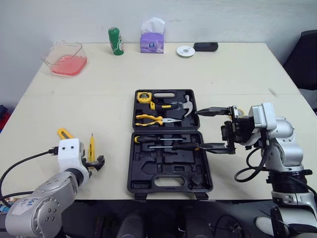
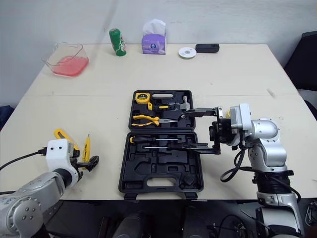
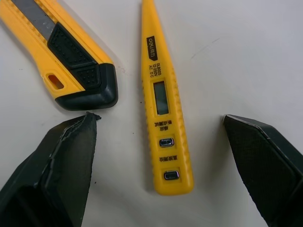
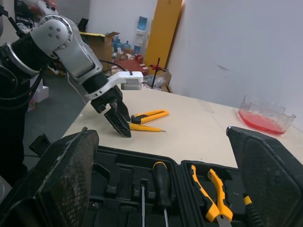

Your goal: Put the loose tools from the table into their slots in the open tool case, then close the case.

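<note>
Beige table (image 1: 223, 69), tester pen (image 3: 161, 94) lying well left of the open case (image 1: 171, 174): my left gripper (image 1: 95, 162) straddles it with fingers spread, my right gripper (image 1: 199, 129) gapes wide at the case, and I judge a skewed pinch could catch the knife (image 3: 61, 52) just beside.

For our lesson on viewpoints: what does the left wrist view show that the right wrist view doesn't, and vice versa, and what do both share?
Left wrist view's own: the yellow tester pen's display and buttons. Right wrist view's own: the open tool case, its screwdrivers and pliers, the pink-filled tub. Shared: tester pen, yellow utility knife, left pincer.
</note>
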Controlling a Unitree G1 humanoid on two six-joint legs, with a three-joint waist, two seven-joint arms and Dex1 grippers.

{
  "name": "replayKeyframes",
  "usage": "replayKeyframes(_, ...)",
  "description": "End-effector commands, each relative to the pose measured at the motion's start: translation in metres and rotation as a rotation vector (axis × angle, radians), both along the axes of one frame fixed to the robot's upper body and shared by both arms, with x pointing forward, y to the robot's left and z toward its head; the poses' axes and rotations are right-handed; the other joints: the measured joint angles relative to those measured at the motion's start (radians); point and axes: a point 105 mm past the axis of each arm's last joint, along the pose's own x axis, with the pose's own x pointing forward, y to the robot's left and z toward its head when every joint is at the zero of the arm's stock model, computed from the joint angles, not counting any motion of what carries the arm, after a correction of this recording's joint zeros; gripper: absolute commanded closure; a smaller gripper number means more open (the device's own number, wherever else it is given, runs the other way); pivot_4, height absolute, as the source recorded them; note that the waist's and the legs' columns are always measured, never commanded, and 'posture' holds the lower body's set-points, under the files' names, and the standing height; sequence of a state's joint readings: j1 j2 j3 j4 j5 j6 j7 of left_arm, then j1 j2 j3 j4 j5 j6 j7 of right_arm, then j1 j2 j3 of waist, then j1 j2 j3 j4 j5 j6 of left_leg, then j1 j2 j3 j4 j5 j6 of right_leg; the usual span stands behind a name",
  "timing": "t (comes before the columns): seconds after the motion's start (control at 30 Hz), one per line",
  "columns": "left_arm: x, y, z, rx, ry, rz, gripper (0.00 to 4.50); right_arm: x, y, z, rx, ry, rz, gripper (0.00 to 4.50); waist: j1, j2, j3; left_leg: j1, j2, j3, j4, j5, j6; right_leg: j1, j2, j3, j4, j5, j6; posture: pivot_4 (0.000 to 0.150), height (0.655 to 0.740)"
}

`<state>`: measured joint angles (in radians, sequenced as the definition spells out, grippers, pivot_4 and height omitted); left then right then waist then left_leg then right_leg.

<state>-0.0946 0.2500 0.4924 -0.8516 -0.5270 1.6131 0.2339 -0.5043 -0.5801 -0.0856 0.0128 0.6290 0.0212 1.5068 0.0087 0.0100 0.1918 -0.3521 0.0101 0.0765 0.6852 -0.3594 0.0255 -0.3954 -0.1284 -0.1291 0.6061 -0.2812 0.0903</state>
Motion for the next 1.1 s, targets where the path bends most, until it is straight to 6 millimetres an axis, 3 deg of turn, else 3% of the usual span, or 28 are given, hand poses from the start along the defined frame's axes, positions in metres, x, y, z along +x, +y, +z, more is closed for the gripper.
replayKeyframes(0.03, 0.0, -0.001, -0.008, -0.005, 0.033, 0.01, 0.0, -0.006, 0.0, 0.011, 0.008, -0.041, 0.009, 0.01, 0.004, 0.0, 0.0, 0.0, 0.0, 0.0, 0.0, 0.0, 0.0, 0.0, 0.0, 0.0, 0.0, 0.0, 0.0, 0.15, 0.74)
replayKeyframes(0.93, 0.002, -0.007, -0.023, -0.035, 0.093, -0.016, 0.0, -0.01, 0.008, 0.021, 0.009, -0.03, -0.015, 0.01, 0.017, 0.002, -0.001, 0.001, 0.0, 0.0, 0.0, 0.001, 0.0, 0.0, -0.001, 0.0, 0.001, 0.0, 0.0, 0.15, 0.74)
replayKeyframes(1.03, 0.002, -0.006, -0.024, -0.035, 0.097, -0.016, 0.83, -0.01, 0.008, 0.021, 0.011, -0.032, -0.018, 0.0, 0.017, 0.003, -0.002, 0.001, -0.001, 0.0, 0.0, 0.001, 0.0, 0.0, -0.001, 0.0, 0.0, 0.0, 0.0, 0.15, 0.74)
replayKeyframes(1.1, 0.002, -0.004, -0.024, -0.033, 0.101, -0.016, 1.72, -0.01, 0.009, 0.022, 0.012, -0.033, -0.02, 0.0, 0.016, 0.003, -0.002, 0.001, -0.001, 0.0, 0.0, 0.001, 0.0, 0.0, -0.001, 0.0, 0.001, 0.0, 0.0, 0.15, 0.74)
